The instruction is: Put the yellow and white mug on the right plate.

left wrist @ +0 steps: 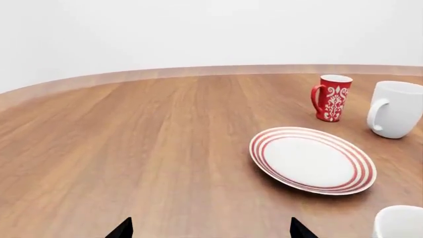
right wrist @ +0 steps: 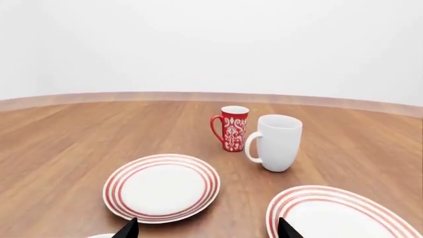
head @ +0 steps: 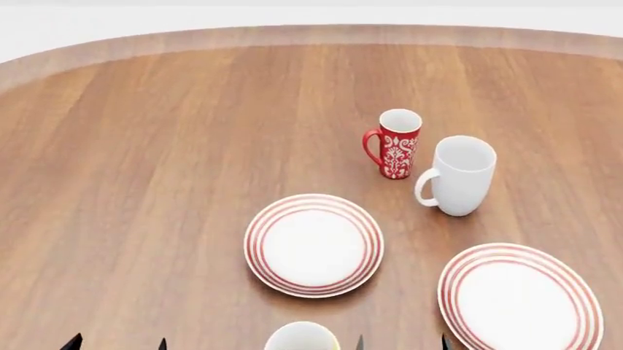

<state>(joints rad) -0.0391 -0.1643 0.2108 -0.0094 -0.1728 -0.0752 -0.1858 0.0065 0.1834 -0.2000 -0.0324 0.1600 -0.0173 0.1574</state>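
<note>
The yellow and white mug (head: 303,337) stands at the near table edge; only its white inside and a yellowish rim show. A pale sliver of it shows in the left wrist view (left wrist: 399,223). The right plate (head: 519,299), white with red rings, lies at the near right, and also shows in the right wrist view (right wrist: 337,215). My left gripper (head: 117,343) is open and empty, left of the mug, with its tips wide apart in the left wrist view (left wrist: 210,230). My right gripper (head: 402,343) is open and empty, between the mug and the right plate, as the right wrist view (right wrist: 207,230) shows.
A second identical plate (head: 314,244) lies in the middle, just beyond the mug. A slim red patterned mug (head: 395,144) and a taller all-white mug (head: 457,175) stand behind the plates. The round wooden table's far edge (head: 311,33) curves across the back.
</note>
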